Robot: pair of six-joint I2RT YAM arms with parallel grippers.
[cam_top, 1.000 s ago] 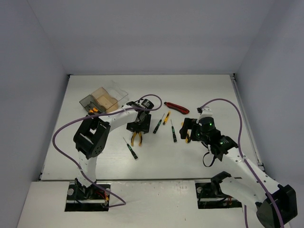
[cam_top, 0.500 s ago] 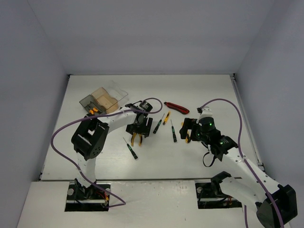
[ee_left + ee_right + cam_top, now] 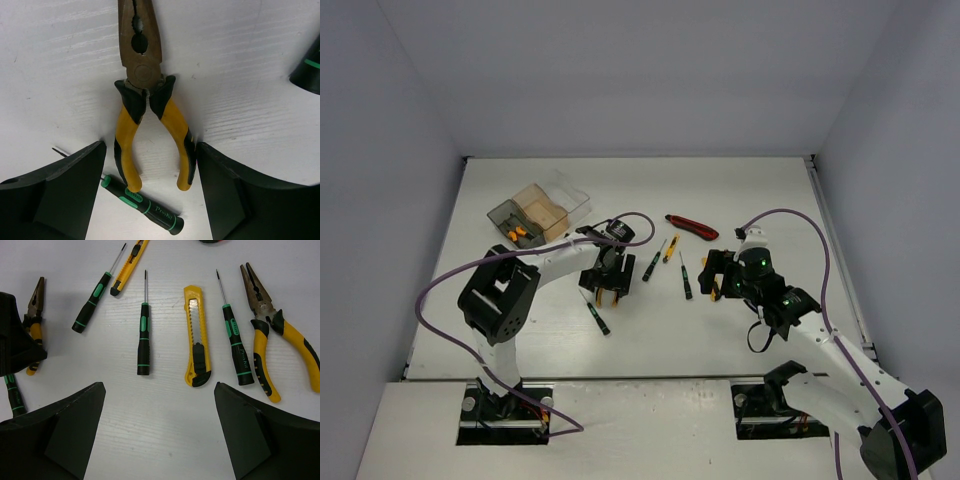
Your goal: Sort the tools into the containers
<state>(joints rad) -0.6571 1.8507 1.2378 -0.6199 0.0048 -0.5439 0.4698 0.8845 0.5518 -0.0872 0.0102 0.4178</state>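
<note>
Broadly, the white table (image 3: 750, 190) carries everything, with the containers (image 3: 538, 212) at the upper left of the top view, something orange-handled already lying in the grey end bin. The left gripper (image 3: 150, 165) hangs low at centre-left with its fingers spread wide and gripping nothing. They straddle the splayed yellow handles of the pliers (image 3: 142, 95), whose nose points to the top of the left wrist frame.

These pliers are probably the heaviest piece here: rigid steel with rubbery sleeves that should grip well. The handles will likely swing together as the fingers close. A hold high on them, near the pivot, would keep the nose from dipping.

The right gripper (image 3: 160, 390) is even wider and empty, right of centre in the top view, over a second pair of pliers (image 3: 261, 355), a yellow utility knife (image 3: 196, 337) and slim screwdrivers (image 3: 143, 337).

The main nuisance is a small black-green screwdriver (image 3: 142, 205) at the bottom of the left wrist frame. It lies just beside the handle tips, light and round, and a closing finger could easily nudge it or trap it
</note>
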